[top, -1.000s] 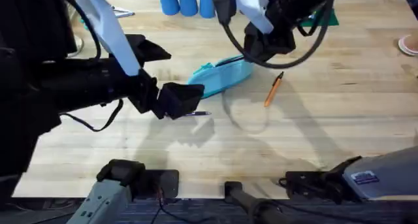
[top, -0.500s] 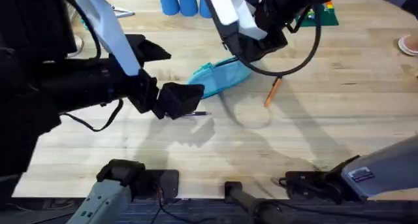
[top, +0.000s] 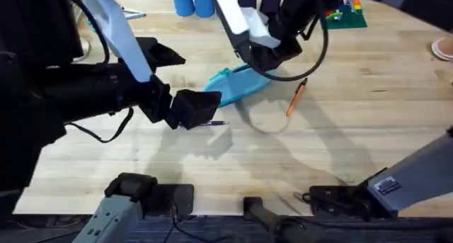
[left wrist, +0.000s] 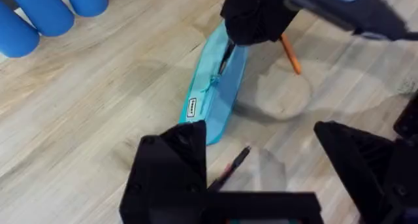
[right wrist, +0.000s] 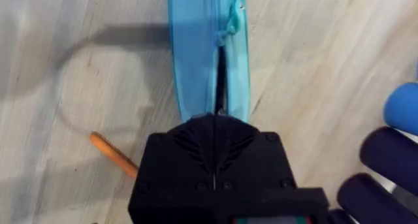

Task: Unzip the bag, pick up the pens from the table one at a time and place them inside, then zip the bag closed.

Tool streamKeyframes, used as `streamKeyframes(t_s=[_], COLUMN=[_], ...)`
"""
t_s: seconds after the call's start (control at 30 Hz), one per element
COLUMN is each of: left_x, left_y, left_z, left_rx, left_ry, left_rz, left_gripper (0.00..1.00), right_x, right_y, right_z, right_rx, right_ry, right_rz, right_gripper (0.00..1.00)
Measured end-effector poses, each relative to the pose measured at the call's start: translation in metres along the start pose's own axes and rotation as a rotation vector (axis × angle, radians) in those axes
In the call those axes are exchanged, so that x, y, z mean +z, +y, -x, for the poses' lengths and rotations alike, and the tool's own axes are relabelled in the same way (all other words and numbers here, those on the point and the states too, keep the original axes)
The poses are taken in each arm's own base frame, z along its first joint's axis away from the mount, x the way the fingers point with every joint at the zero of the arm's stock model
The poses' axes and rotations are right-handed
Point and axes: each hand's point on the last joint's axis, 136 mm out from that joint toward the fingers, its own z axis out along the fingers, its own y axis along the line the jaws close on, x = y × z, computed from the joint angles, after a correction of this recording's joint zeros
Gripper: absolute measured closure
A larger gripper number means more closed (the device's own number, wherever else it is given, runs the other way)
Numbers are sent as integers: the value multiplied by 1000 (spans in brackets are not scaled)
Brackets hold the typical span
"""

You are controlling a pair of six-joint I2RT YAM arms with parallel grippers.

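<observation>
While the right gripper [right wrist: 214, 129] is pressed shut over the far end of the bag [top: 237, 82], the unzipping step is judged to be under way. The fingers meet in the air above the zipper line; a dark slit is seen running from them to the teal pull [right wrist: 230, 25], so the zipper is judged partly open. Whether the fingers will pinch fabric or a zipper part cannot be told.

The left gripper [left wrist: 261, 152] is held wide open and empty, just off the bag's near end; nothing is clamped there.

Method for this step:
- The pull is to be drawn straight along the zipper, not sideways, or the soft pouch will buckle and twist.
- The opposite end is best pinned, since the bag lies loose on the table [top: 368, 115] and would likely be dragged along.
- The mouth should be opened along its full length before any pen is fetched.

Surroundings, placed from the bag:
- The orange pen [top: 296, 98] lies just beside the end under the right gripper, apart from the fabric. It could be knocked if the bag slides that way.
- The dark pen [left wrist: 230, 166] lies near the other end, below the open left fingers.
- Blue cups [top: 192, 1] stand well beyond the bag, at the table's far edge, clear of the zipper path.
- Small coloured blocks [top: 347, 10] lie farther off past the right arm.
</observation>
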Motion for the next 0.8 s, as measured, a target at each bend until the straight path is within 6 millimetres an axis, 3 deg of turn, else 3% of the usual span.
streamKeyframes(t_s=[0.2,0.6,0.8], left_x=[0,0,0], left_y=[0,0,0], left_z=[0,0,0], left_rx=[0,0,0], left_ry=[0,0,0], left_rz=[0,0,0], left_gripper=[5,5,5], right_x=[22,45,52], right_y=[0,-20,-20], right_z=[-5,-8,-8], right_rx=[11,64,74], right_ry=[3,-5,-2], right_rz=[43,-1,15], right_gripper=[971,970,851])
